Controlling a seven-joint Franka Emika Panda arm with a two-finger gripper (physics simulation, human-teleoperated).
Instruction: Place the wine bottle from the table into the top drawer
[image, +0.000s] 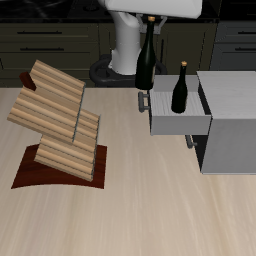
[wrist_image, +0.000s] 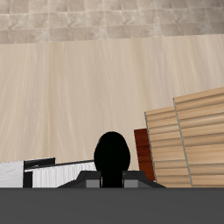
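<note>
The gripper (image: 148, 22) grips the wine bottle (image: 146, 60) by its neck beside the open top drawer (image: 178, 121), where another bottle (image: 180, 90) stands.

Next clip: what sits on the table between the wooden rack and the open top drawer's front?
Nothing: the exterior view shows only bare table between the wooden rack and the top drawer.

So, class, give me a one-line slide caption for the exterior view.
Pincer holds one wine bottle above the table; a second bottle stands in the open top drawer.
</note>
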